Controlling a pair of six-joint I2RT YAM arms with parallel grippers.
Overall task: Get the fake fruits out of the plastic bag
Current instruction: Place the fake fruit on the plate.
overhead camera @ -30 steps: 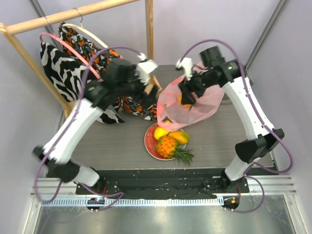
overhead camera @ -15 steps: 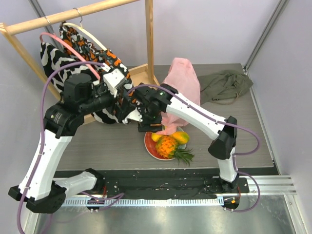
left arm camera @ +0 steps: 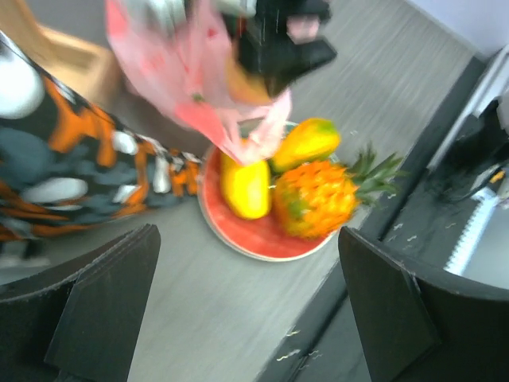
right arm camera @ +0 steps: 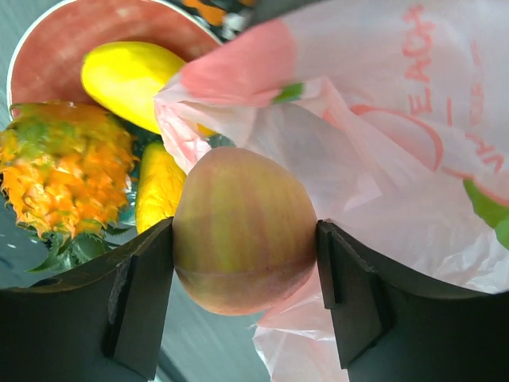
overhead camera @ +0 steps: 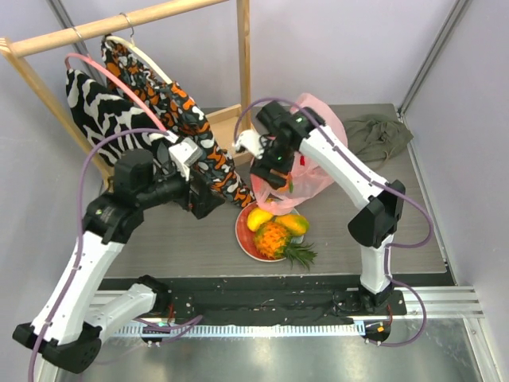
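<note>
Here, clamping the peach-coloured fruit (right arm camera: 242, 227) across its widest middle with the right gripper (right arm camera: 243, 247), beside the plastic bag (right arm camera: 398, 151), near the plate (right arm camera: 75, 32). Probably light, rigid, slick. With the left gripper (left arm camera: 250, 306) spread wide, empty.

— Where is the right gripper (overhead camera: 274, 173)?
— Against the left side of the pink plastic bag (overhead camera: 320, 151). The bag bulges out behind it and to its right.
— And the fake fruits?
— Just on the claw's near side, toward the arm bases. A red plate (overhead camera: 241, 234) holds a yellow mango (overhead camera: 259, 217), an orange pineapple (overhead camera: 273, 237) and a yellow-orange piece (overhead camera: 295, 224).
— The left gripper (overhead camera: 208, 200)?
— Left of that claw and the plate, beside the orange-patterned cloth (overhead camera: 208, 159), apart from the bag.
</note>
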